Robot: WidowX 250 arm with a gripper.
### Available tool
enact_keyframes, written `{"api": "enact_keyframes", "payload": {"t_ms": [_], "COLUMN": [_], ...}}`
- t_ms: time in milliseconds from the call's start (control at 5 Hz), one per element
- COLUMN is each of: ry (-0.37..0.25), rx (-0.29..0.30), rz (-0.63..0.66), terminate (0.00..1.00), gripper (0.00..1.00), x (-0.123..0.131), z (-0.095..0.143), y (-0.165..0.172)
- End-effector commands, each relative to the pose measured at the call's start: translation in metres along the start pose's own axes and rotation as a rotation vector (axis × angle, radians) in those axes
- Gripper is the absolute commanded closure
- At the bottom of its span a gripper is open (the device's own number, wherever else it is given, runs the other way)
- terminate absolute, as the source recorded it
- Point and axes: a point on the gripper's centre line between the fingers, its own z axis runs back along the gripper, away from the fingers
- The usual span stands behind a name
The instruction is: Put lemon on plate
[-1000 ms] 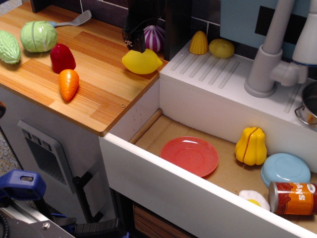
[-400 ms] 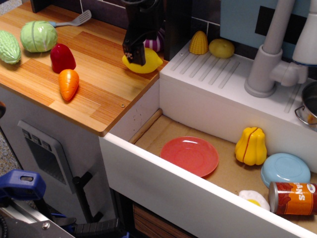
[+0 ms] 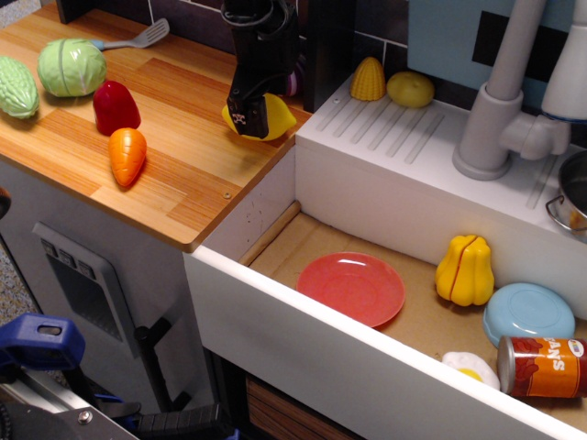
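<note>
Since the earlier frame, the black robot gripper [image 3: 249, 112] has come lower onto the smooth bright yellow plastic toy lemon [image 3: 272, 121] at the wooden counter [image 3: 174, 147] edge. Its fingers straddle the lemon; a firm clamp cannot be confirmed. The round coral-red plastic plate [image 3: 351, 287] lies well apart in the sink basin [image 3: 431, 321].
</note>
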Motion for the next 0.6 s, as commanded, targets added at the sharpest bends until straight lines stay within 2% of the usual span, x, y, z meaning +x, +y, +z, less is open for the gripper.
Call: {"api": "enact_keyframes", "payload": {"t_ms": [0, 200, 400], "ry": [-0.011, 0.011, 0.071], "rx": [0.030, -0.002, 0.034], "rz": [0.071, 0.141, 0.262], "terminate": [0.00, 0.00, 0.00], "gripper": [1.00, 1.00, 1.00], "x": [0.001, 0.012, 0.055], "z": [0.003, 0.014, 0.037], "y": [0.007, -0.010, -0.041]}}
